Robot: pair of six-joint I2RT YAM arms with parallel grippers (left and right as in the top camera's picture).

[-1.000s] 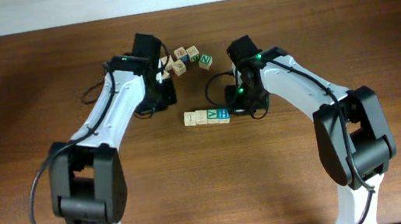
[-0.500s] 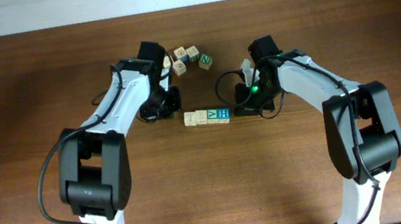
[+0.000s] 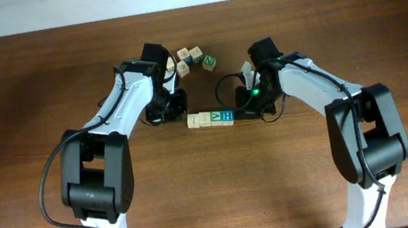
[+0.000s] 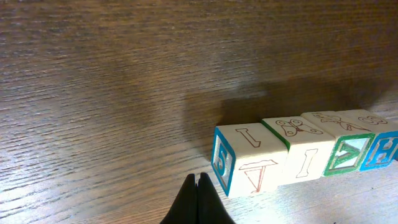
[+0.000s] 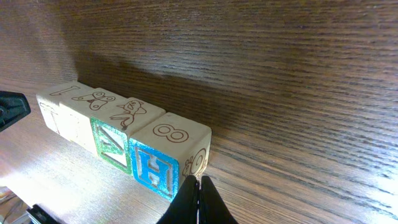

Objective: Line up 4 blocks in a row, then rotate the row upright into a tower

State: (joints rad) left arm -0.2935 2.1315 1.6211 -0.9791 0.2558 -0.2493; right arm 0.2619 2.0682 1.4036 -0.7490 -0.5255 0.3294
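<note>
Four blocks lie in a touching row on the wooden table. From left to right in the overhead view they are a tan block (image 3: 194, 120), a second tan block (image 3: 205, 119), a green V block (image 3: 216, 118) and a blue H block (image 3: 227, 116). My left gripper (image 4: 197, 178) is shut and empty, its tip just left of the end tan block (image 4: 249, 158). My right gripper (image 5: 194, 180) is shut too, with its tip against the H block (image 5: 168, 155) at the row's right end. The V block (image 5: 112, 140) sits beside it.
A loose cluster of other letter cubes lies behind the row, among them a green N cube (image 3: 210, 62) and tan cubes (image 3: 182, 55). Both arms (image 3: 126, 101) (image 3: 304, 84) reach in from the sides and flank the row.
The right gripper has stayed close to the H end of the row. The left gripper has edged down towards the tan end. The row itself has not visibly shifted.
</note>
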